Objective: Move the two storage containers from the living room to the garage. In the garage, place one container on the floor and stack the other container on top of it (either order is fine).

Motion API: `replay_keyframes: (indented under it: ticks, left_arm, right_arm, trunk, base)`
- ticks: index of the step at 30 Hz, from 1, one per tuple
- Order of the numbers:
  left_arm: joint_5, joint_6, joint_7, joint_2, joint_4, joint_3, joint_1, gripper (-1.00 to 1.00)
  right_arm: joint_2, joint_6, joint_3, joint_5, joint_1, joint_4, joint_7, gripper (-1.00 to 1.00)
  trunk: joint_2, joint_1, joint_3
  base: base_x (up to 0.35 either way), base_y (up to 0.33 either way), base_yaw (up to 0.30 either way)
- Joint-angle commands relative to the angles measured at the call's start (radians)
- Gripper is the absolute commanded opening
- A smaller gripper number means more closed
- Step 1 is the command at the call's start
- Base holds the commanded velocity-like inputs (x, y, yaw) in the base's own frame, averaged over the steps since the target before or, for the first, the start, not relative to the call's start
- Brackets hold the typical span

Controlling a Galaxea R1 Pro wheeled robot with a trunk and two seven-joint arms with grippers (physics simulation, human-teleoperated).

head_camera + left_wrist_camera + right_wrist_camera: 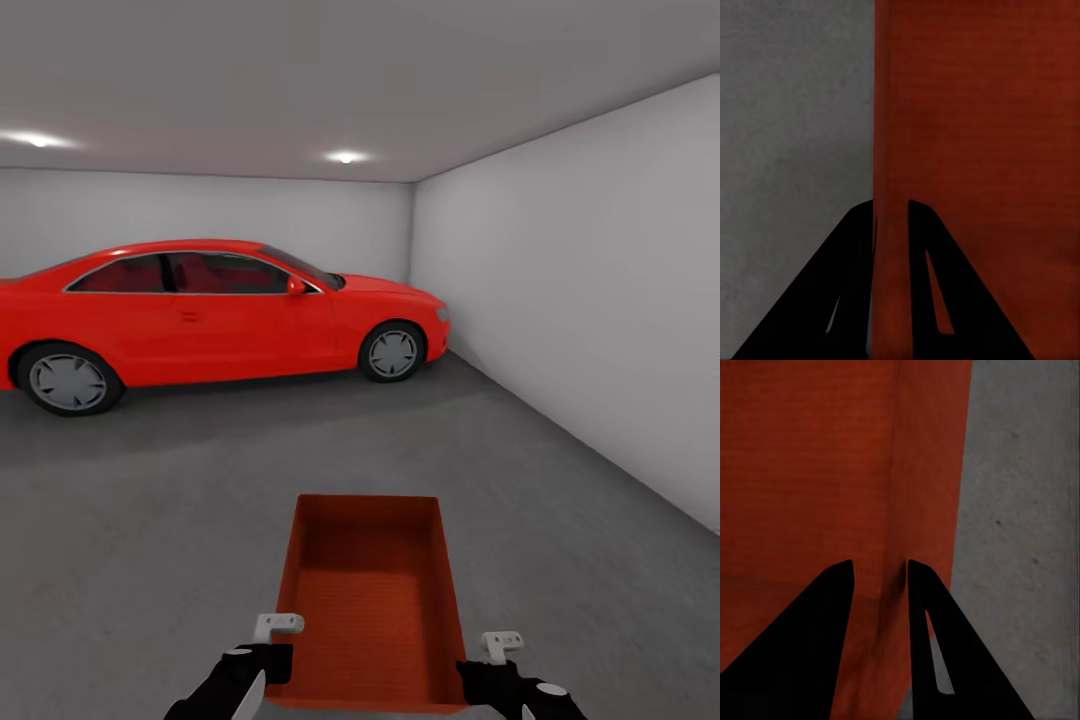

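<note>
orange-red storage container [372, 610], long axis toward the car [215, 315]

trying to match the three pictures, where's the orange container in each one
Head view: the orange container sits bottom centre, held between both hands.
Left wrist view: its side wall fills the picture's right part.
Right wrist view: its wall covers the picture's left part.
Shared landmark: the grey concrete floor beside it.

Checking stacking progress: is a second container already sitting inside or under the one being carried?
No: the head view shows one container, empty inside, held between both pincers over the bare floor.
</note>
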Motion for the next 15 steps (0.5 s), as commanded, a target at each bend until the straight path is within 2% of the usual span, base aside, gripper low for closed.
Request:
replay_keyframes:
  ticks: [1, 8, 15]
  left_arm:
    - [-0.005, -0.069, 0.011, -0.003, -0.005, 0.002, -0.001, -1.00]
    - [-0.005, -0.069, 0.011, -0.003, -0.005, 0.002, -0.001, -1.00]
    - [-0.005, -0.069, 0.011, -0.003, -0.005, 0.007, -0.001, -1.00]
  right_arm:
    - [0.027, 0.006, 0.008, -0.001, 0.000, 0.001, -0.002, -1.00]
    - [0.027, 0.006, 0.008, -0.001, 0.000, 0.001, -0.002, -1.00]
    - [0.027, 0.006, 0.008, -0.001, 0.000, 0.001, -0.002, -1.00]
  trunk:
    - [-0.002, 0.001, -0.002]
    - [-0.002, 0.001, -0.002]
    - [-0.002, 0.001, 0.000]
  base:
    - [0.327, 0.000, -0.291]
    - [0.327, 0.000, -0.291]
    - [0.051, 0.000, -0.291]
